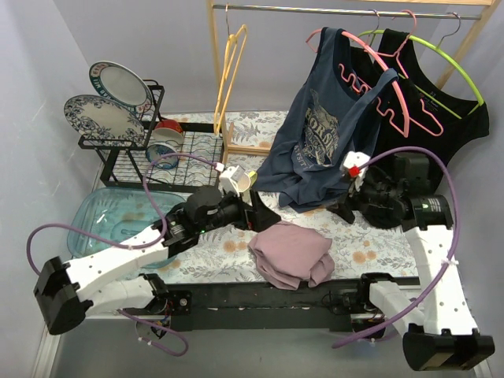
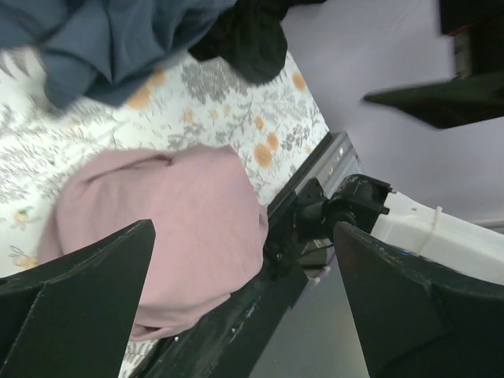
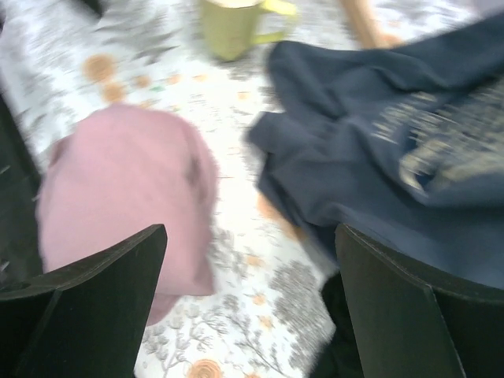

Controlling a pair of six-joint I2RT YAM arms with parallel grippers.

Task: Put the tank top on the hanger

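Observation:
The dusty-pink tank top lies crumpled on the floral table cloth near the front edge. It also shows in the left wrist view and the right wrist view. The yellow-orange hanger hangs on the rail at the back left. My left gripper is open and empty, just left of and above the tank top. My right gripper is open and empty, to the right of and behind the tank top, below the navy top.
A navy printed tank top on a pink hanger and a black top on a lime-green hanger hang at the back right. A dish rack with plates stands back left, a blue tray lies left, and a green mug stands nearby.

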